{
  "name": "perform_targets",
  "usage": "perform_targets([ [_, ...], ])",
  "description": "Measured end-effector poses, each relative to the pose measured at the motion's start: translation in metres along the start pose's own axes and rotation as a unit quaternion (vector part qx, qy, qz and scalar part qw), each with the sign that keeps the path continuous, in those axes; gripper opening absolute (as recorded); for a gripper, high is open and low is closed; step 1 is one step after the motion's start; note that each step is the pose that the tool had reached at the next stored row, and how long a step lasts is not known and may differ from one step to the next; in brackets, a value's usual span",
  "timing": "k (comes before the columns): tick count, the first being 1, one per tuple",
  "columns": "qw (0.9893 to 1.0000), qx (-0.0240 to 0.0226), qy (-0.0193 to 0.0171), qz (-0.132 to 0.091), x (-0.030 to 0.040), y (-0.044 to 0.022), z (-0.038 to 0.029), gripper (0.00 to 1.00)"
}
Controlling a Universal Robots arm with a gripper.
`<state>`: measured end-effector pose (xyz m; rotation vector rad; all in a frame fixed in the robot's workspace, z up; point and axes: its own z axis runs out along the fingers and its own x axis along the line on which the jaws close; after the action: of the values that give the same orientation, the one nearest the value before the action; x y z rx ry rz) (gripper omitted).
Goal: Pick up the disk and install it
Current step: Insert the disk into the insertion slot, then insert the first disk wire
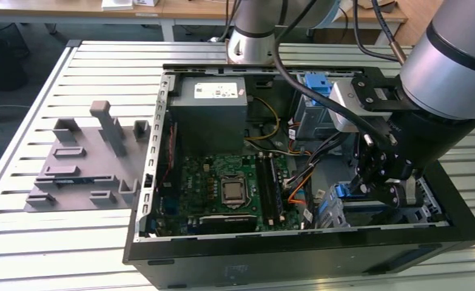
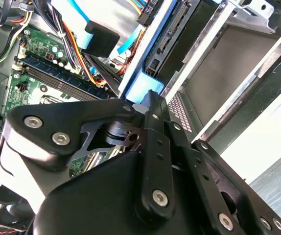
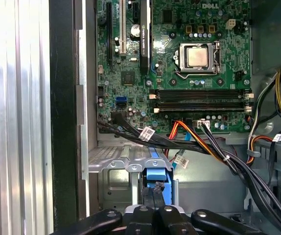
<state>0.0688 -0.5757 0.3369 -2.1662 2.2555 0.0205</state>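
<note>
The work is at the install step. The disk is off the worktop and down inside the open computer case. It stands on edge at about four o'clock in the exterior view, in the corner beyond the motherboard. The arm reaches in from about two o'clock. The pincer hangs fingers-down over that corner, touching the disk's blue rail.

In both wrist views the pincer is drawn narrow on the blue end of the disk. I judge that it merely rests against that end rather than gripping it, though the far finger is hidden. The disk sits at the mouth of a grey metal drive bay, and in the second wrist view its blue rail runs along the bay's wall. How far in it sits I cannot tell.

A bundle of cables crosses between the motherboard and the bay, just beside the disk.

The pick-up looks done, while the seating does not show as finished. By my judgement, the next move calls for straight travel along the rails with the disk kept square to the bay, since a tilt would likely jam it. The cables must also stay clear of the slot.

The grey fixture plate lies on the worktop at nine o'clock, well apart. The power-supply box sits in the case at twelve o'clock, untouched.
</note>
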Motion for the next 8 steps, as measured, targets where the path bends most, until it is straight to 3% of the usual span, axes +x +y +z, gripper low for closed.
perform_targets([
  [8,1.0,0.0,0.0003,0.0,0.0,0.0,0.0,0.11],
])
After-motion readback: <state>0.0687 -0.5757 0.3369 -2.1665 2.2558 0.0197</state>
